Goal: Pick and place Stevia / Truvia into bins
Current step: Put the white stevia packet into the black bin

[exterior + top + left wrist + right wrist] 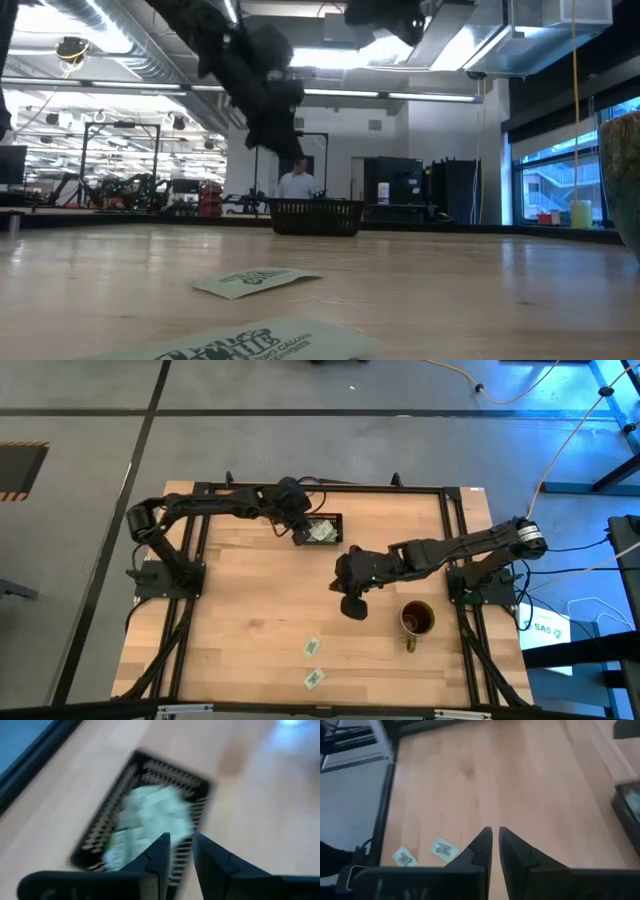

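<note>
Over at the far side of the wooden worktop, the left pincer hangs just above the near end of the small black tray. From its own wrist camera its two dark fingers stand a little apart with nothing between them, and the tray lies right beneath, slatted sides and all, with a heap of pale green and white sweetener packets lying inside it. From table height the tray sits well back, with the left arm coming down over it from above.

Nearer the middle of the worktop, the right pincer hovers over bare wood, well apart from the tray. Its wrist camera shows the fingers drawn close, only a narrow slit between the tips, and nothing caught in them.

Two loose packets lie on the near part of the worktop, one a little farther in and the other close to the front edge; neither touches the other. The right wrist camera sees both, side by side on the wood.

A round brownish mug stands upright to the right of the right pincer, handle pointing toward the front edge. Beyond the worktop, a person stands in the room behind the tray.
</note>
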